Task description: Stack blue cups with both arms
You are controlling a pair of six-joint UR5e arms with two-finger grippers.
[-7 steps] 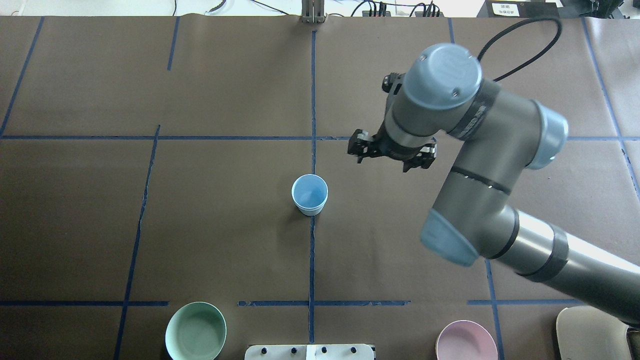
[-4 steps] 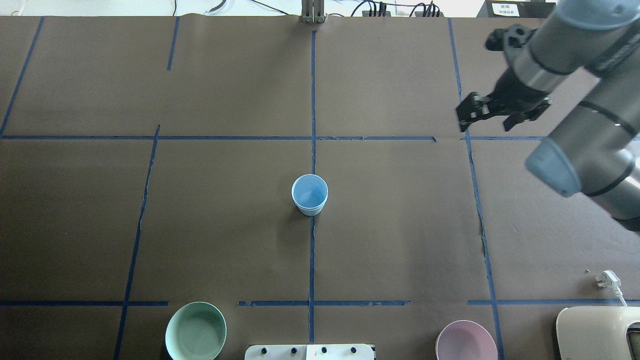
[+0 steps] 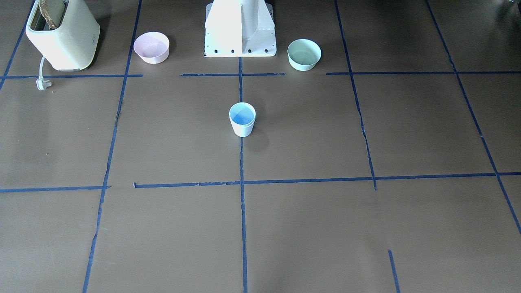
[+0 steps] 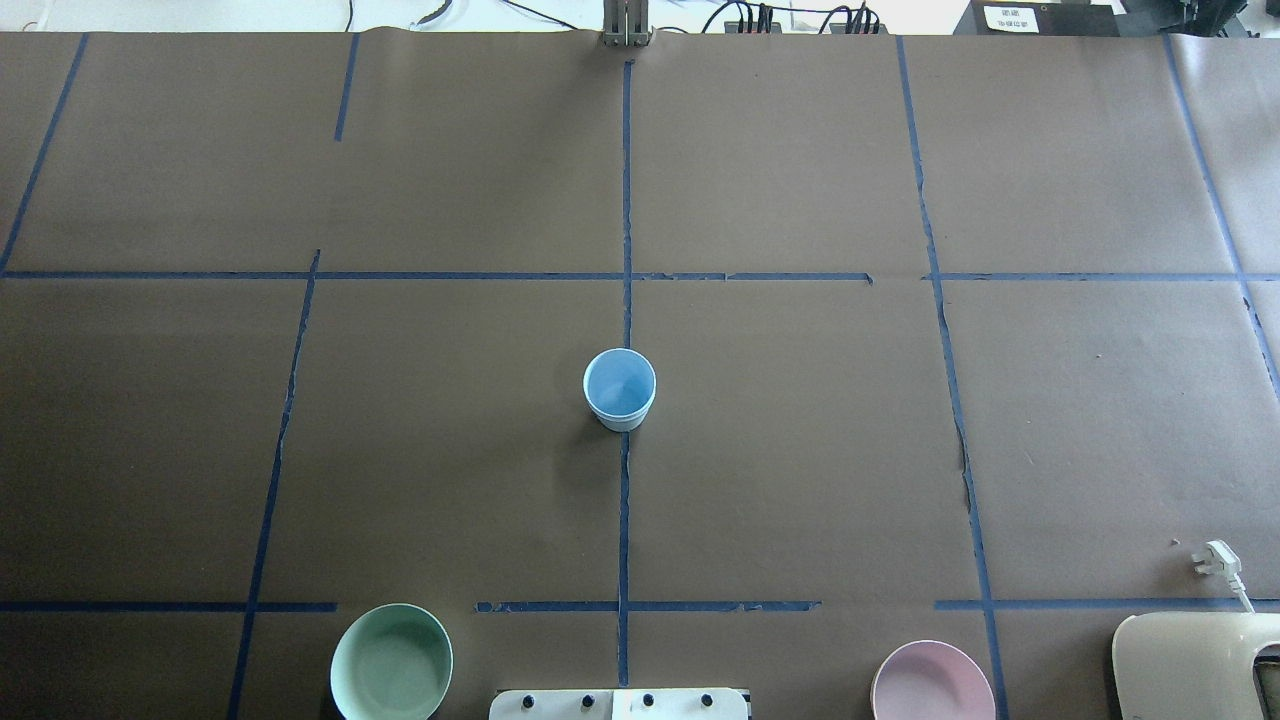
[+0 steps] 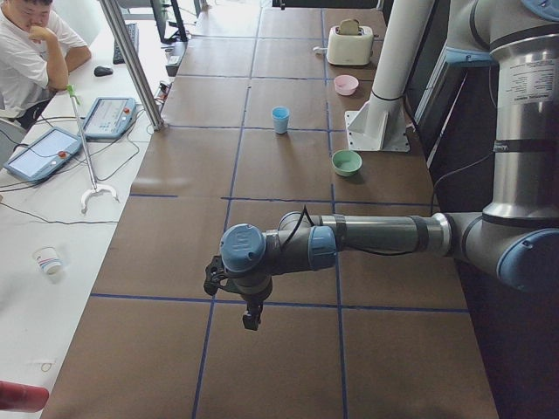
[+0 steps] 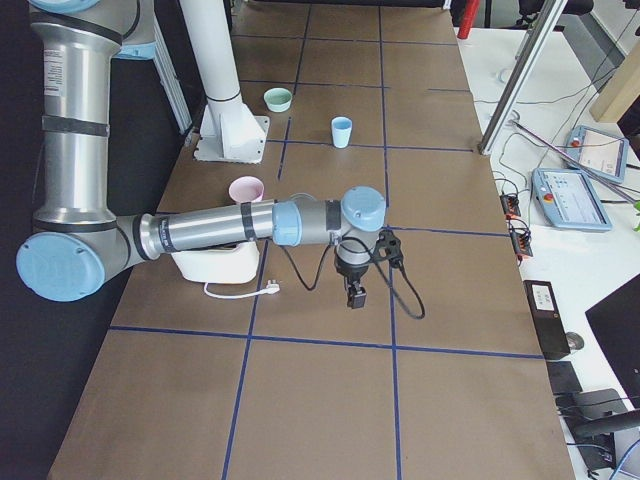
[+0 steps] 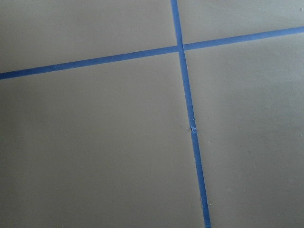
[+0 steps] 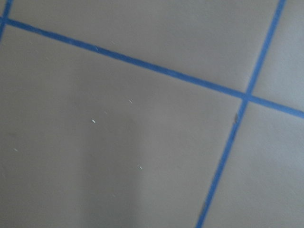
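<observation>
Smooth, tapered pale-blue plastic cup stands upright mid-worktop, right on a blue tape line across the matte brown paper. Out at the table ends, the left arm lies stretched level, wrist bent down, left pincer pointing at the paper. The right arm mirrors it, right pincer hanging down. Apart or together? Cannot tell for either.

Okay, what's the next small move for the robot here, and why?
Probably none: I'd start no new grasp. Only one blue cup stands on the table, on its centre tape line, and no separate second cup shows; whether two are nested there I cannot tell. The left hand and right hand hang near the table's ends, well apart from it.
</observation>
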